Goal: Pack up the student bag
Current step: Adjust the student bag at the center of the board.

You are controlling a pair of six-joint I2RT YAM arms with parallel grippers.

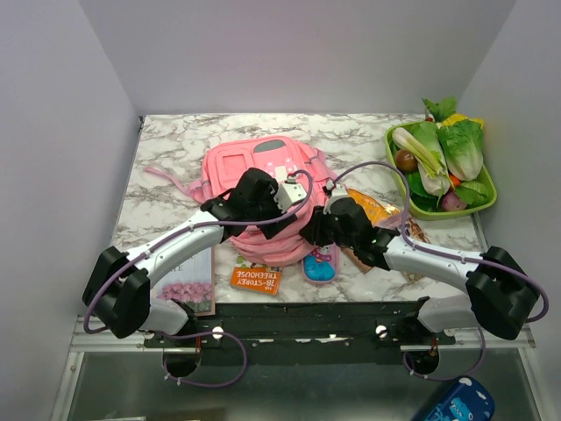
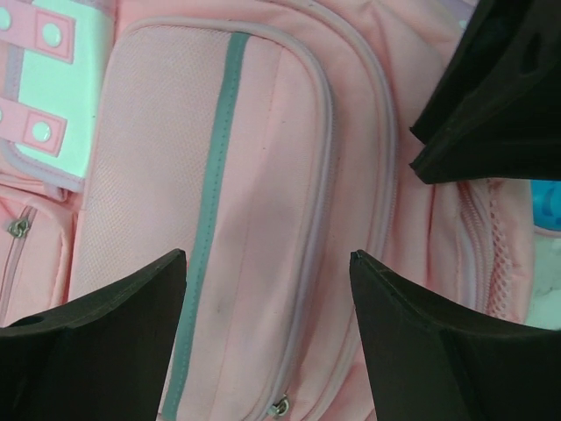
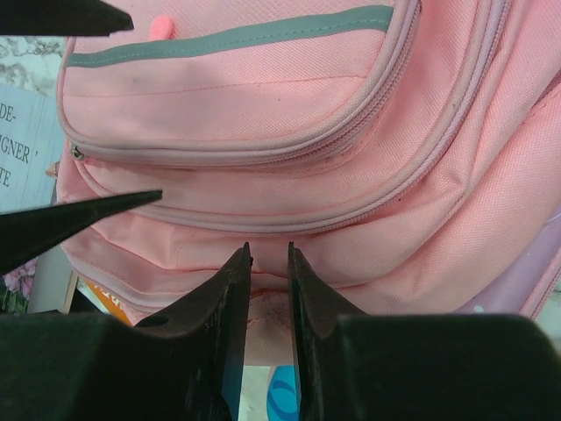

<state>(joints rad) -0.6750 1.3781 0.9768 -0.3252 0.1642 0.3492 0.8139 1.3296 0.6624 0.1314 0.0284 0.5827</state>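
The student bag (image 1: 263,162), a large pink backpack with grey-green stripes, lies in the middle of the table. My left gripper (image 1: 261,217) hovers open over its front pocket (image 2: 245,175), jaws wide apart (image 2: 267,263), holding nothing. A zip pull (image 2: 280,406) sits between the fingers. My right gripper (image 1: 314,230) is at the bag's near right edge. Its jaws (image 3: 269,250) are nearly closed, over a fold of pink fabric (image 3: 267,303) on the bag (image 3: 289,105). The left fingers (image 3: 79,219) show in the right wrist view.
A green tray (image 1: 484,203) of vegetables stands at the back right. An orange book (image 1: 256,279), a small pencil case (image 1: 320,263) and a floral book (image 1: 188,289) lie near the front edge. An orange packet (image 1: 372,206) lies right of the bag.
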